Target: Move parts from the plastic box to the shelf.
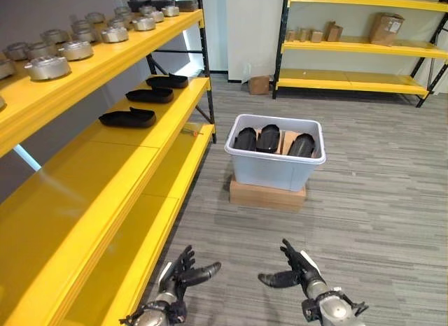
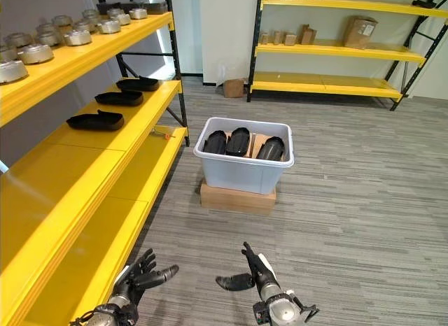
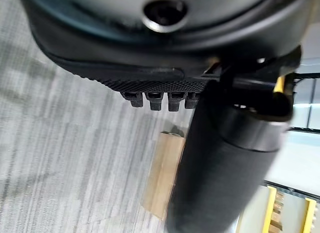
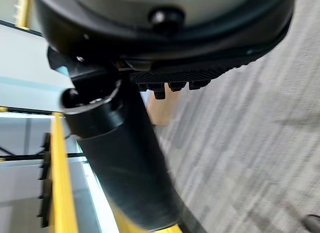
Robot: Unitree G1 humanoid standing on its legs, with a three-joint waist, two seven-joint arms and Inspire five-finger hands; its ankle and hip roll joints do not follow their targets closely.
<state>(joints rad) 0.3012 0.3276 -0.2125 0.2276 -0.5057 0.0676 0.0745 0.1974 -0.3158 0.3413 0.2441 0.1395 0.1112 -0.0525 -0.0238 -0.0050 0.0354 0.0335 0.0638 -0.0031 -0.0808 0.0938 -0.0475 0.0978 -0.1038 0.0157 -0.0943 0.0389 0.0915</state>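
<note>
Both dark hands, left (image 1: pixel 183 273) and right (image 1: pixel 294 270), hang spread and empty; ahead, black moulded parts (image 1: pixel 268 138) wait in the pale plastic box (image 1: pixel 273 168): approach, then reach.

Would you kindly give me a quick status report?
Both hands, left and right, open, empty. Three black parts in plastic box; three on shelf. Nothing in the way.

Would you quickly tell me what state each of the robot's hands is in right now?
Left hand: open, fingers relaxed, holding nothing.
Right hand: open, fingers relaxed, holding nothing.
</note>
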